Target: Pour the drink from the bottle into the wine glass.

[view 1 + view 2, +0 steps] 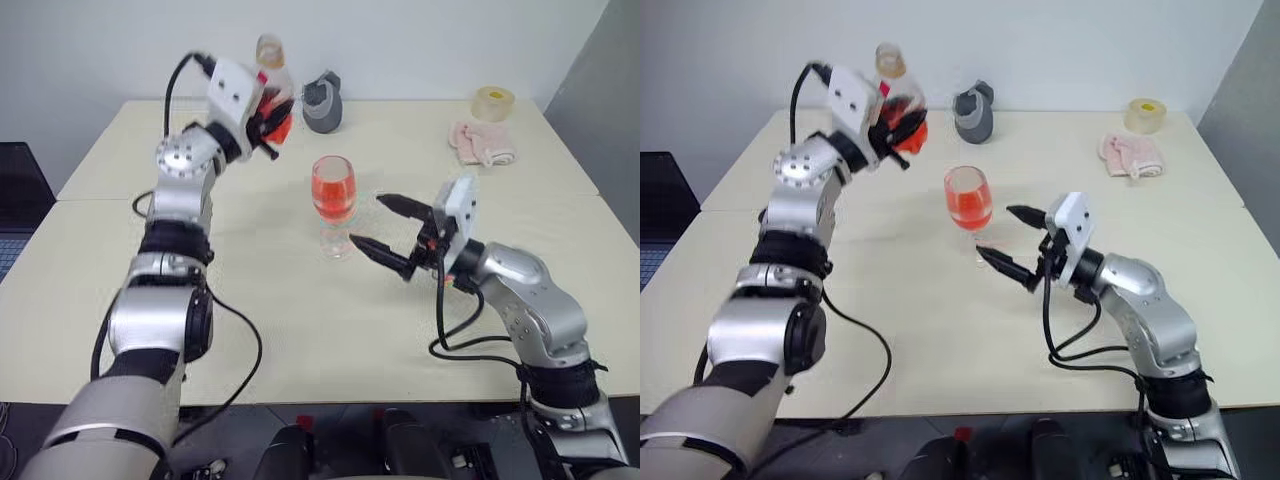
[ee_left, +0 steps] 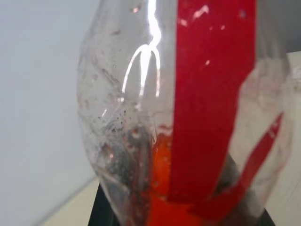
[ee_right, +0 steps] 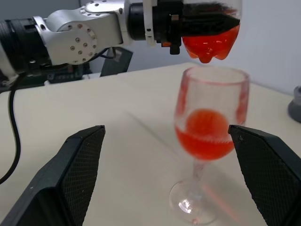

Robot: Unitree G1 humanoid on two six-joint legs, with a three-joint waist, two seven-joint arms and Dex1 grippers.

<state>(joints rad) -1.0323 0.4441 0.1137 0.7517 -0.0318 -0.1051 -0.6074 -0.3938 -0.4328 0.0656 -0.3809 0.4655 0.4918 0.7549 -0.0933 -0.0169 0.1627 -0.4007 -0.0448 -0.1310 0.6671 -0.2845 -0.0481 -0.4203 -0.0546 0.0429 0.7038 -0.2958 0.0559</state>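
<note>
My left gripper point(image 1: 268, 113) is shut on the bottle point(image 1: 272, 85), held roughly upright in the air behind and to the left of the wine glass point(image 1: 333, 200). The bottle's tan neck points up, and a little red-orange drink point(image 3: 209, 44) lies in its base. Its clear wall and red label point(image 2: 211, 94) sit close in the left wrist view. The wine glass stands on the table point(image 1: 300, 330), its bowl partly full of the red drink point(image 1: 968, 205). My right gripper point(image 1: 368, 220) stands open just right of the glass, level with the bowl and not touching it.
A grey holder point(image 1: 322, 103) stands at the back of the table behind the glass. A roll of tape point(image 1: 493, 102) and a pink cloth point(image 1: 483, 143) lie at the back right. A dark object point(image 1: 15, 200) sits beyond the table's left edge.
</note>
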